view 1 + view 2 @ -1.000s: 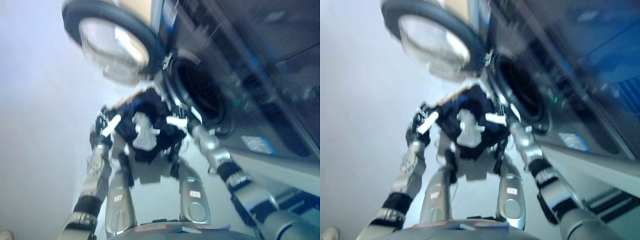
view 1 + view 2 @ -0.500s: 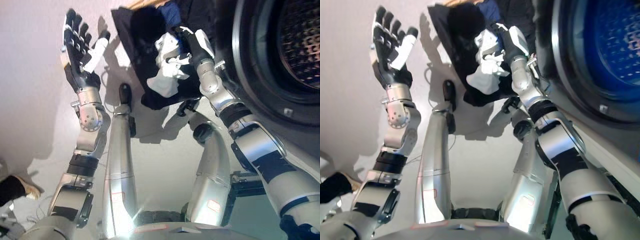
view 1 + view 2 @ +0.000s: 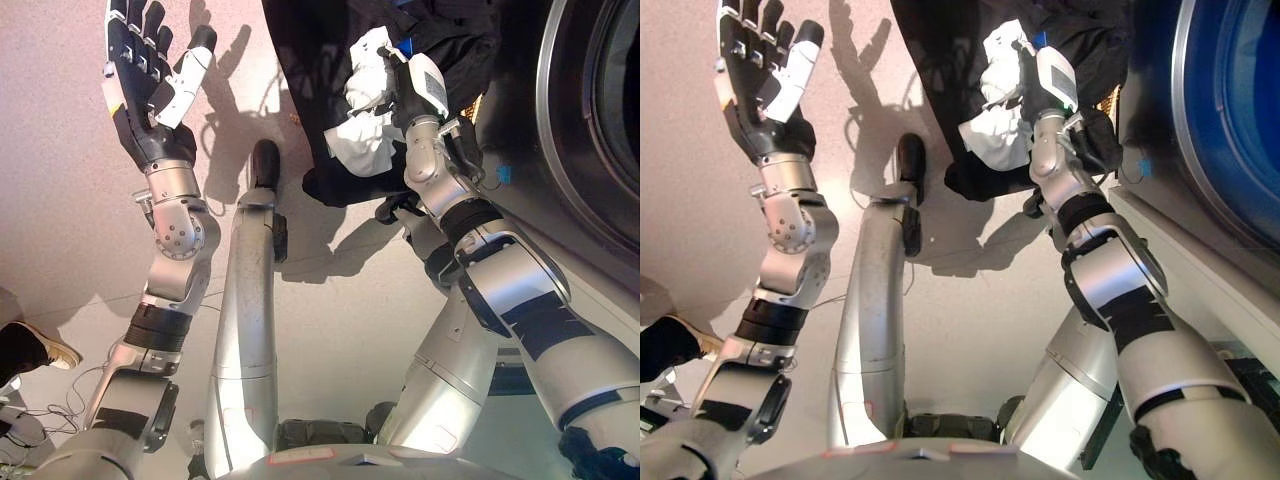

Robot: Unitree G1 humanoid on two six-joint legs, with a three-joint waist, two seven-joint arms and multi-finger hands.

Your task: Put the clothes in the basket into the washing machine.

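A tan basket (image 3: 310,90) full of dark clothes sits on the floor at the top centre, just left of the washing machine (image 3: 590,140). My right hand (image 3: 408,88) reaches over the basket, its fingers still open at a white garment (image 3: 362,140) that lies on the dark clothes. My left hand (image 3: 148,80) is held up over the floor at the upper left, clear of the basket, with its fingers spread and empty. Only the left rim of the machine's round opening (image 3: 1200,120) shows at the right edge.
A person's shoe (image 3: 30,345) shows at the lower left edge of the floor. Pale floor (image 3: 60,200) lies to the left of the basket. The machine's front panel (image 3: 560,260) runs down the right side.
The whole picture has shifted, so the camera has moved and the machine's door has left the view. My right hand does not yet hold the white garment and my left hand stays open.
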